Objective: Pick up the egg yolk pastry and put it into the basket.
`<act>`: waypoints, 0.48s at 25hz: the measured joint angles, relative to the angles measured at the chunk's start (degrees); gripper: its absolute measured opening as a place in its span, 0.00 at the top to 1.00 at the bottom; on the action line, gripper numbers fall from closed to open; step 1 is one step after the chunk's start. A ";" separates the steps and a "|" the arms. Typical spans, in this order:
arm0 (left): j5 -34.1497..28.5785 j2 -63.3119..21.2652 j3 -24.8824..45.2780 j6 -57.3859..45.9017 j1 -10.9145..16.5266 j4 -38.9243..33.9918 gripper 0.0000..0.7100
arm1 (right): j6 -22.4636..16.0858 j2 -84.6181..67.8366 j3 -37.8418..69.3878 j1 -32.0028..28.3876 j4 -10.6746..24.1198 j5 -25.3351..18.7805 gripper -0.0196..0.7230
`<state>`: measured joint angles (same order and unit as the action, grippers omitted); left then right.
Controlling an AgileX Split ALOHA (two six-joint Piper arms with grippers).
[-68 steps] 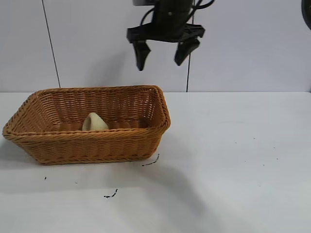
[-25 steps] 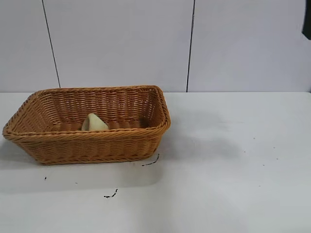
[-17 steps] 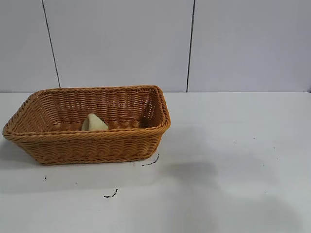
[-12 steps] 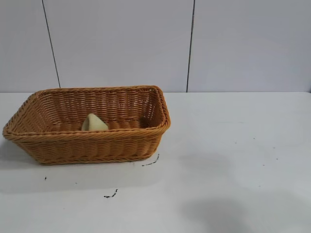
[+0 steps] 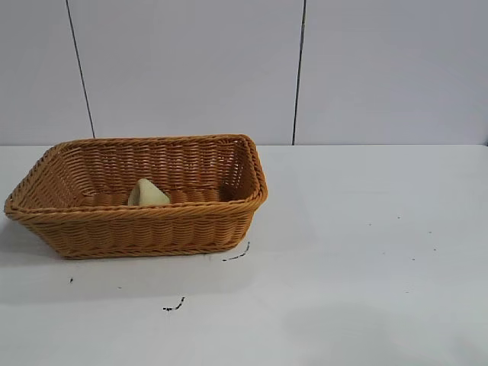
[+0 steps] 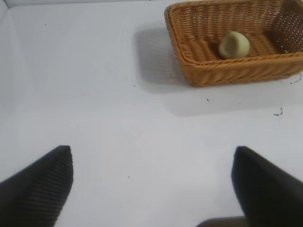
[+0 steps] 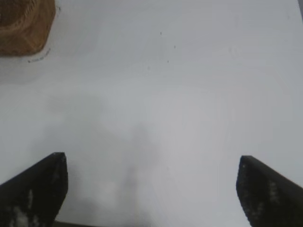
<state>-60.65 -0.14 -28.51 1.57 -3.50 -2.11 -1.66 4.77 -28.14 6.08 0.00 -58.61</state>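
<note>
- Left tool [image 6: 151,184]: fingers spread wide apart, holding nothing, poised over bare white worktop [image 6: 94,94], well apart from the basket.
- Basket [image 5: 137,229]: on the worktop's left part in the exterior view, upright.
- Egg yolk pastry [image 5: 148,193]: inside the basket, on its woven floor.
- Right tool [image 7: 151,189]: fingers wide apart, empty, above worktop, basket corner far off.

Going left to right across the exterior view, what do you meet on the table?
Basket's left rim → egg yolk pastry lying inside the basket → basket's right rim → bare white table with a few dark specks. Neither tool appears in this view.
</note>
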 joint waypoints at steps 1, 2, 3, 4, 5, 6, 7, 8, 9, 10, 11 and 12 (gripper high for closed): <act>0.00 0.00 0.00 0.00 0.00 0.00 0.02 | 0.00 -2.39 0.07 0.00 0.00 0.00 0.04; 0.00 0.00 0.00 0.00 0.00 0.00 0.02 | 0.00 -4.00 0.07 0.00 0.00 -0.02 0.04; 0.00 0.00 0.00 0.00 0.00 0.00 0.02 | 0.00 -4.71 0.07 0.00 -0.30 -0.02 0.04; 0.00 0.00 0.00 0.00 0.00 0.00 0.02 | 0.00 -4.96 0.07 0.07 -0.30 -0.02 0.04; 0.00 0.00 0.00 0.00 0.00 0.00 0.02 | 0.00 -4.96 0.07 0.11 -0.30 -0.02 0.04; 0.00 0.00 0.00 0.00 0.00 0.00 0.02 | 0.00 -5.07 0.07 0.11 -0.36 -0.02 0.04; 0.00 0.00 0.00 0.00 0.00 0.00 0.02 | 0.00 -5.15 0.07 0.11 -0.43 -0.02 0.04; 0.00 0.00 0.00 0.00 0.00 0.00 0.02 | 0.00 -5.15 0.07 0.11 -0.56 0.03 0.04; 0.00 0.00 0.00 0.00 0.00 0.00 0.02 | 0.00 -5.15 0.07 0.11 -0.55 0.03 0.04; 0.00 0.00 0.00 0.00 0.00 0.00 0.02 | 0.00 -5.15 0.07 0.11 -0.57 0.03 0.04; 0.00 0.00 0.00 0.00 0.00 0.00 0.02 | 0.00 -5.15 0.07 0.11 -0.62 0.03 0.04; 0.00 0.00 0.00 0.00 0.00 0.00 0.02 | 0.00 -5.15 0.07 0.11 -0.62 0.03 0.04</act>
<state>-60.65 -0.14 -28.51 1.57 -3.50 -2.11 -1.66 -0.37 -28.08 6.20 -0.62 -58.58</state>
